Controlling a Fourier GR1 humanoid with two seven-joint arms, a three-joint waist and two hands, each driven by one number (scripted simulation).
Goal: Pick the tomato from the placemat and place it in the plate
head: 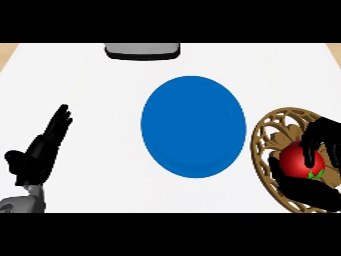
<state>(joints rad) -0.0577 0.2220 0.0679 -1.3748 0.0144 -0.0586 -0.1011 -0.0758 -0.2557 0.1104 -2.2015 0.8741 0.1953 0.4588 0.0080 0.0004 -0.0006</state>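
A red tomato (298,159) with a green stem lies on a round, gold-brown openwork placemat (270,131) at the right edge of the counter. My right hand (334,145) is curled round the tomato, fingers over its top and right side and thumb below it. A blue plate (193,126) lies in the middle of the white counter, just left of the placemat. At the lower left my left hand (44,150) rests open with fingers straight, pointing up and away, far from the plate.
A grey, dark-rimmed object (142,50) sits at the counter's far edge, above the plate. White counter surface stretches between my left hand and the plate. Wooden floor shows past the counter's far corners.
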